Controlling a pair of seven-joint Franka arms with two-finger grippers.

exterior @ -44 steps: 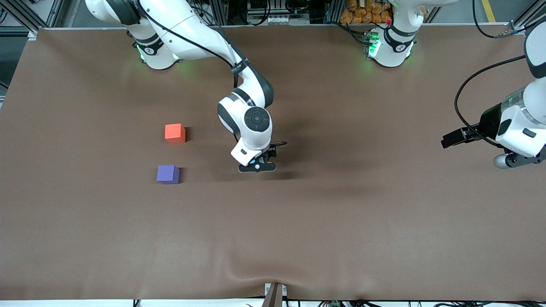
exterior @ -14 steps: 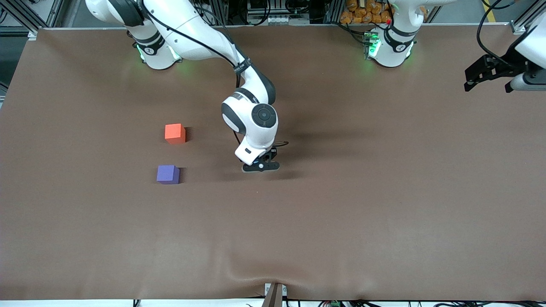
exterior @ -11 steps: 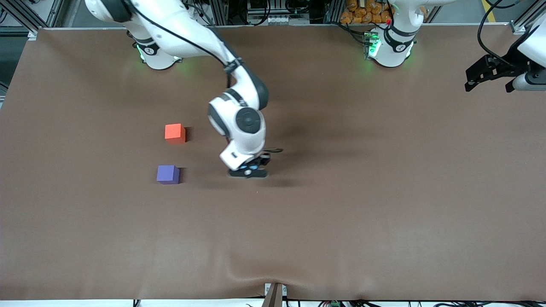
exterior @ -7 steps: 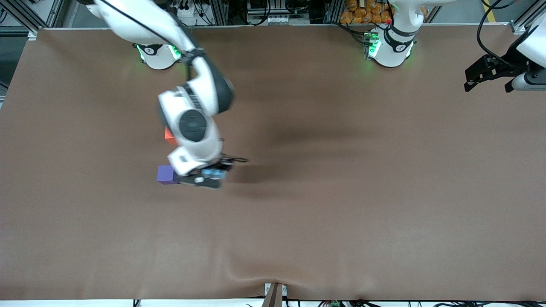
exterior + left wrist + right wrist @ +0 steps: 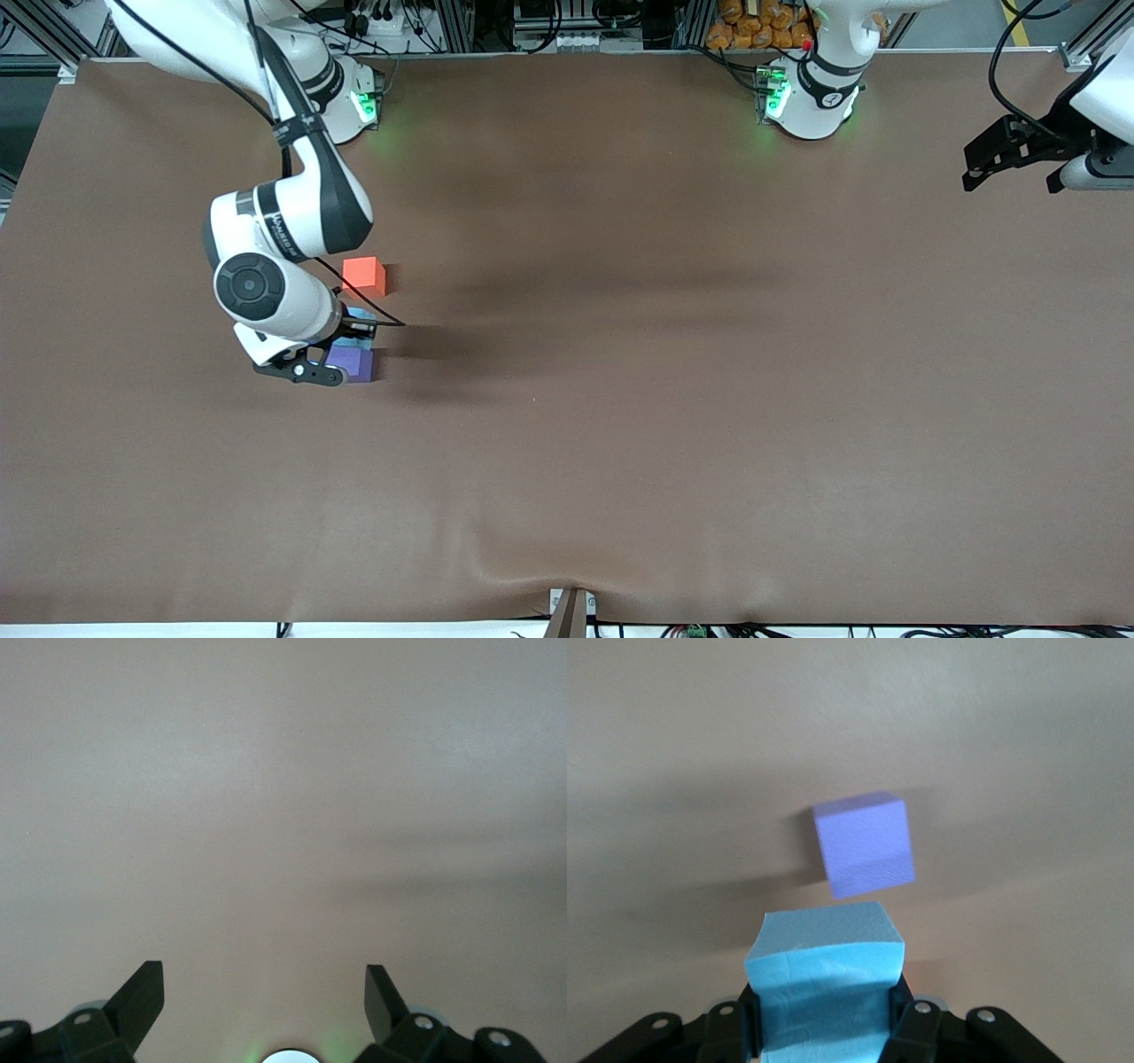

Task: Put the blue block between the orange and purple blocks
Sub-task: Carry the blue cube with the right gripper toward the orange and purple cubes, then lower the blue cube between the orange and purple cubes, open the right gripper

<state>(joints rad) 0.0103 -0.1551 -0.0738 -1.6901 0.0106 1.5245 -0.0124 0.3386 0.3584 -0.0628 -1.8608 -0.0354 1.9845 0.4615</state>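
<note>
The blue block (image 5: 826, 979) is clamped between the fingers of my right gripper (image 5: 341, 332), its sides squeezed slightly inward in the right wrist view. In the front view only a corner of it (image 5: 361, 314) shows past my wrist. I hold it in the air over the stretch of table (image 5: 673, 372) between the other two blocks.

The purple block (image 5: 352, 362) sits on the table partly under my gripper; in the right wrist view it (image 5: 864, 843) lies just ahead of the blue block, apart from it. The orange block (image 5: 364, 276) sits farther from the front camera than the purple one, apart from it, both toward the right arm's end of the table. I cannot tell how high the blue block hangs above the surface.

My left gripper (image 5: 1010, 159) waits in the air at the left arm's end of the table, well apart from all three blocks. Its fingers (image 5: 142, 992) stand spread wide with nothing between them, over bare brown table (image 5: 283, 815).
</note>
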